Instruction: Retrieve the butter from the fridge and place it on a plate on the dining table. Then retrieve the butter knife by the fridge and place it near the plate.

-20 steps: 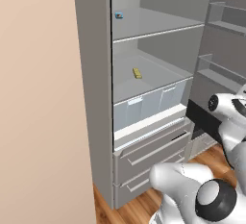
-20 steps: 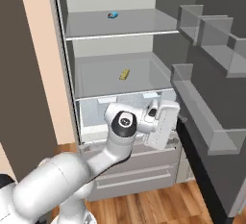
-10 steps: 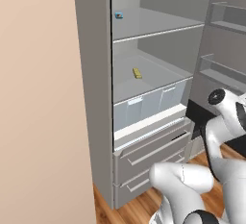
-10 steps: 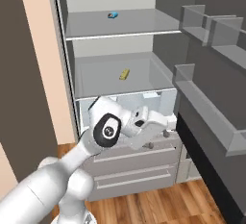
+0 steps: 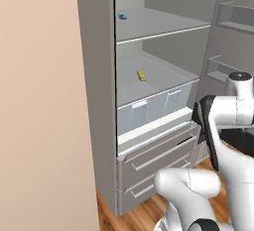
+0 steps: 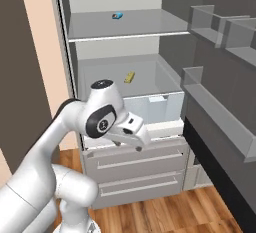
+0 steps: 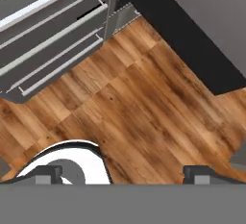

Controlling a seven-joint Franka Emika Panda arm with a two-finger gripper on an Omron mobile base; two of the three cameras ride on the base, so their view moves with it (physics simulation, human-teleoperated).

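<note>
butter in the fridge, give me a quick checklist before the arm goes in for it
1. Tall grey stainless-steel fridge door open: ok.
2. Small pale-yellow butter stick lying free on the middle shelf: ok.
3. Small blue-and-red packet apart from it, on the upper shelf: ok.
4. Claw open and empty: ok, fingertips spread wide.
5. Claw aimed at the butter: not ok, hand view faces the brown wood floor.
6. Grey lower drawers closed: cannot tell, a dark gap shows above one.

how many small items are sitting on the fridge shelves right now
2: a blue packet on the upper shelf, and the butter on the shelf below, above the clear crisper bins. The bins or door racks might hide more.
</note>
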